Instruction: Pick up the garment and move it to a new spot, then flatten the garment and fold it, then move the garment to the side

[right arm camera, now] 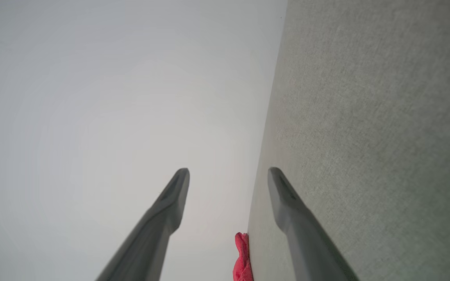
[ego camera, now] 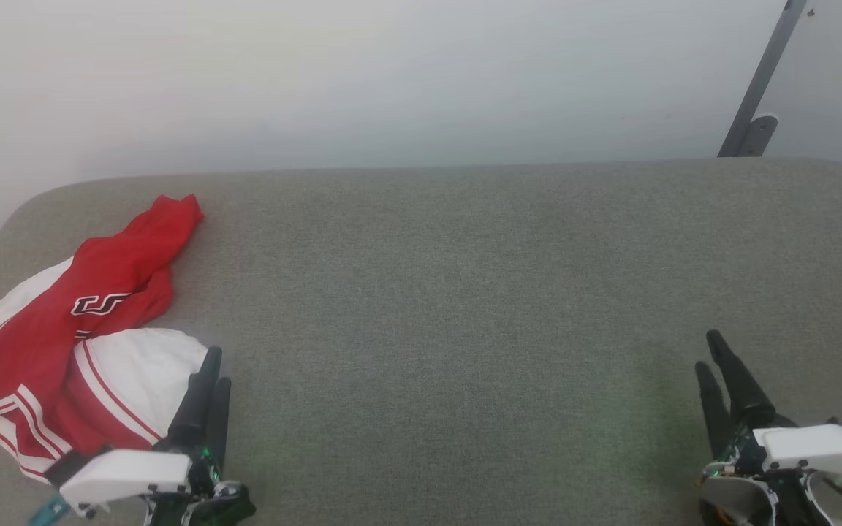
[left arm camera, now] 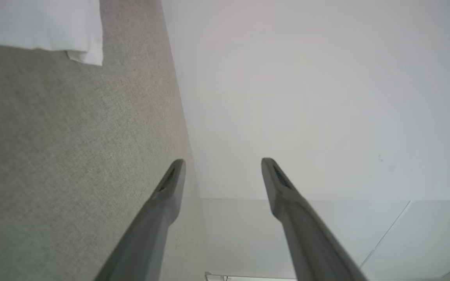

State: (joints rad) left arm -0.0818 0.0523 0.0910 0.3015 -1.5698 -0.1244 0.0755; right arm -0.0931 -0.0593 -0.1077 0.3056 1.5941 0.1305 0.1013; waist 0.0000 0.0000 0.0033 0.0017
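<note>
the red jersey t-shirt (ego camera: pixel 63 343) lies crumpled at the far left of our grey fabric-covered table (ego camera: pixel 465 292). our left gripper (ego camera: pixel 218 369) sits just beside its white sleeve (ego camera: pixel 145 369), fingers spread wide, holding nothing; our right gripper (ego camera: pixel 707 352), well apart, is equally wide and empty.
</note>
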